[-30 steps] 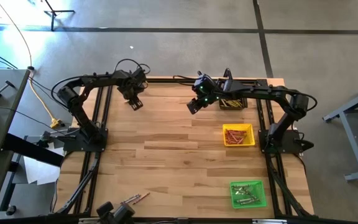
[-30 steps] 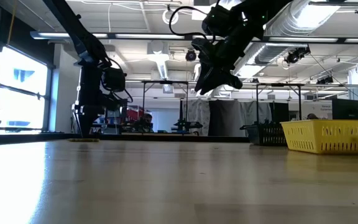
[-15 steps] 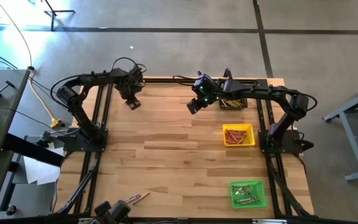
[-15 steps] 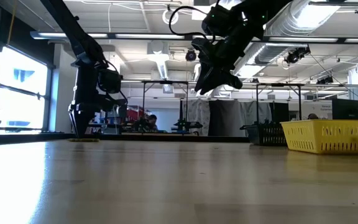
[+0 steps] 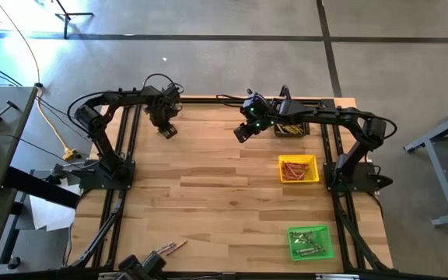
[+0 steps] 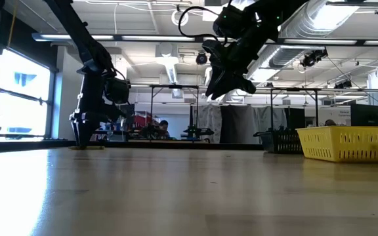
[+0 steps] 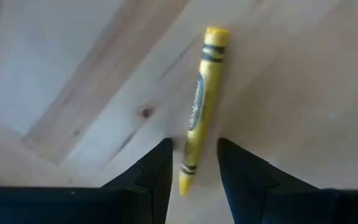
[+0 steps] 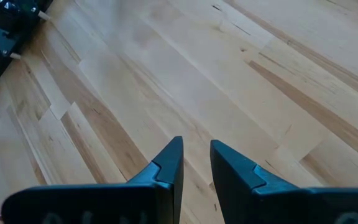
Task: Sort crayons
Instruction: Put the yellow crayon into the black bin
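The left claw point(image 5: 166, 129) is being shifted slightly along the far edge of the tabletop point(image 5: 208, 194), toward its far left corner and then a little back, and is being held low with its fingers apart over a yellow crayon point(image 7: 199, 106).

I see one yellow crayon point(image 7: 201, 106) lying flat on the worktop point(image 5: 208, 179), near its far left corner. It has a paper wrapper with dark bands at each end and dark print along its length, and one end of it sits between my left arm's spread fingers point(image 7: 157, 171). A few more crayons point(image 5: 169, 249) lie loose by the worktop's near edge, pinkish and greyish as far as I can tell. The rest are already in trays: reddish crayons in the yellow tray point(image 5: 280, 163), greyish ones in the green tray point(image 5: 291, 233), yellowish ones in the black tray point(image 5: 306, 132).
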